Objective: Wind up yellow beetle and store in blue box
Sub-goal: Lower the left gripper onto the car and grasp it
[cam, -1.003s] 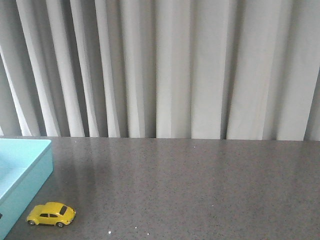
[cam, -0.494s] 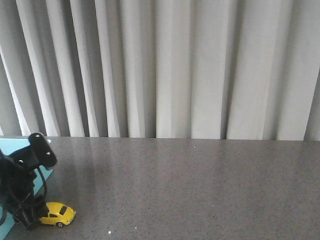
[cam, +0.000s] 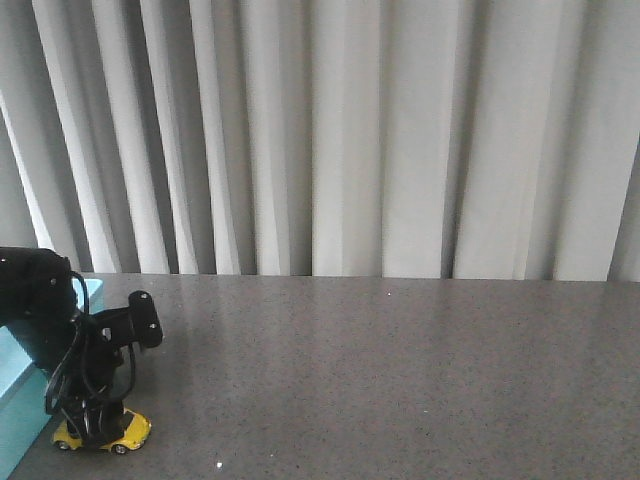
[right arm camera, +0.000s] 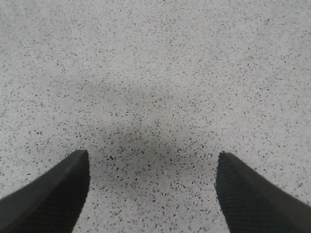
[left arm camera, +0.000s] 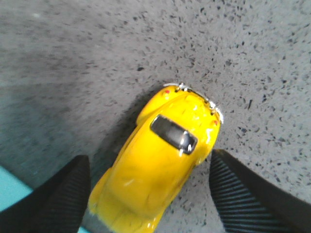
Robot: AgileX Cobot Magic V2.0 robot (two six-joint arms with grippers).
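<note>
The yellow beetle (cam: 127, 430) stands on the grey table at the front left, partly hidden by my left arm. In the left wrist view the beetle (left arm camera: 160, 165) lies between the two black fingers (left arm camera: 63, 199); neither touches it. My left gripper (cam: 95, 425) is open and low over the car, in the wrist view (left arm camera: 150, 194) too. The blue box (cam: 15, 415) sits at the far left, mostly hidden behind the arm; a corner of it shows in the left wrist view (left arm camera: 9, 194). My right gripper (right arm camera: 153, 191) is open and empty over bare table; it is out of the front view.
The grey speckled table (cam: 400, 370) stretches to the right. Pale pleated curtains (cam: 350, 140) hang behind its far edge. The box wall stands close beside the car on its left.
My left arm has come in from the left and moved right and down over the beetle, so that its open fingers now stand on either side of the car. The car has not moved.
</note>
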